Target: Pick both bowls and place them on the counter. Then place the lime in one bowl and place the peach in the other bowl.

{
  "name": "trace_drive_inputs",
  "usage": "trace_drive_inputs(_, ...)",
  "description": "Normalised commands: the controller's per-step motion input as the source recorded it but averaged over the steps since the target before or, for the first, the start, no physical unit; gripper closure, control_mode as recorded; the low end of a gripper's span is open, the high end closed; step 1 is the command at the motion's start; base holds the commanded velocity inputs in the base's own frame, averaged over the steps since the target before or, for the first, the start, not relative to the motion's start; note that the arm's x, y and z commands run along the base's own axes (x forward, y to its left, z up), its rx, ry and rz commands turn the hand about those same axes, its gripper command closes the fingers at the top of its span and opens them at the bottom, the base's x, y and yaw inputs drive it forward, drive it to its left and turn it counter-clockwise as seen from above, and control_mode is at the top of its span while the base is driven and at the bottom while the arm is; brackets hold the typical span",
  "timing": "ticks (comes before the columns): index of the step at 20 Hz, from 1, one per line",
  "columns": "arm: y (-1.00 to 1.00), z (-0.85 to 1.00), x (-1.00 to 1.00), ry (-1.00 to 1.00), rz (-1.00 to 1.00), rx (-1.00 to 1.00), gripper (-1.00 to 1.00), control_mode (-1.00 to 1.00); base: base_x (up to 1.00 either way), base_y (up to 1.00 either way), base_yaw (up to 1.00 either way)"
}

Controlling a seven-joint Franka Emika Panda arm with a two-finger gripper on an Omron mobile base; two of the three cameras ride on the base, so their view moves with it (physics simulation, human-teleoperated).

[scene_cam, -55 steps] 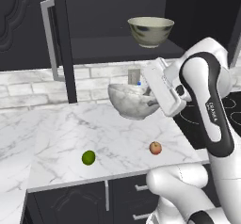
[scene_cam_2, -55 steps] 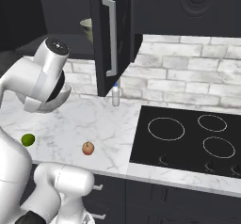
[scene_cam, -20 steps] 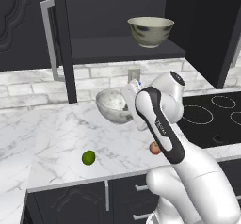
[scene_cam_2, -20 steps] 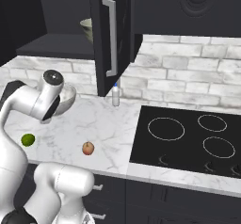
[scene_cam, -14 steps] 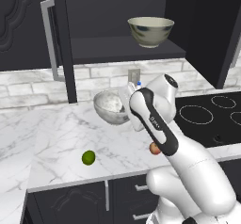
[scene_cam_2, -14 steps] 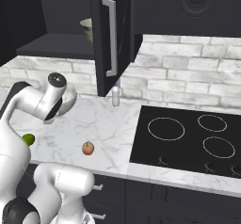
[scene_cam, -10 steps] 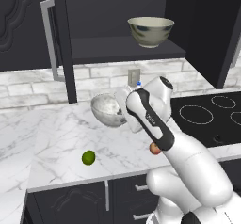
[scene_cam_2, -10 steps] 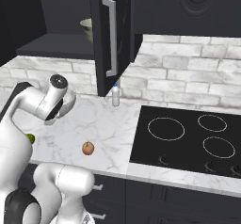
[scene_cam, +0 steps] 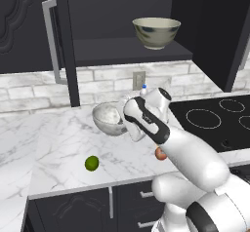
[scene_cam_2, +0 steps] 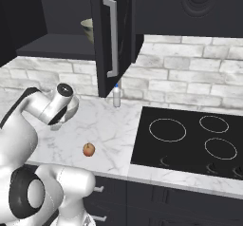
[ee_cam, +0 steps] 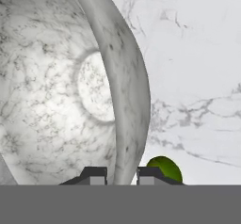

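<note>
One marbled bowl (scene_cam: pixel 108 119) pinched by rim in hand (ee_cam: pixel 121 173), tilted over table (scene_cam: pixel 58 148); thin grip, could slip onto lime (scene_cam: pixel 91 163) nearby.

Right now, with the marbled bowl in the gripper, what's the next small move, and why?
Probably lower it a little further and let go. The gripper is shut on the rim of the marbled bowl, which appears tilted just over the counter, beside the lime. It does not yet look settled on the marble. The mottled bowl still waits on the cabinet shelf.
</note>
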Motion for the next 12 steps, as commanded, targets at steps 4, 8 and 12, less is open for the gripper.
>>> trace_drive_inputs(4,0.14,-0.34,0.37,0.01,0.0,0.0,1.0,-1.0,0.0,0.0,0.0)
trace_drive_inputs(8,0.23,-0.32,0.27,0.06,0.04,0.0,1.0,-1.0,0.0,0.0,0.0)
trace_drive_inputs(12,0.32,-0.27,0.02,0.05,0.08,0.0,1.0,-1.0,0.0,0.0,0.0)
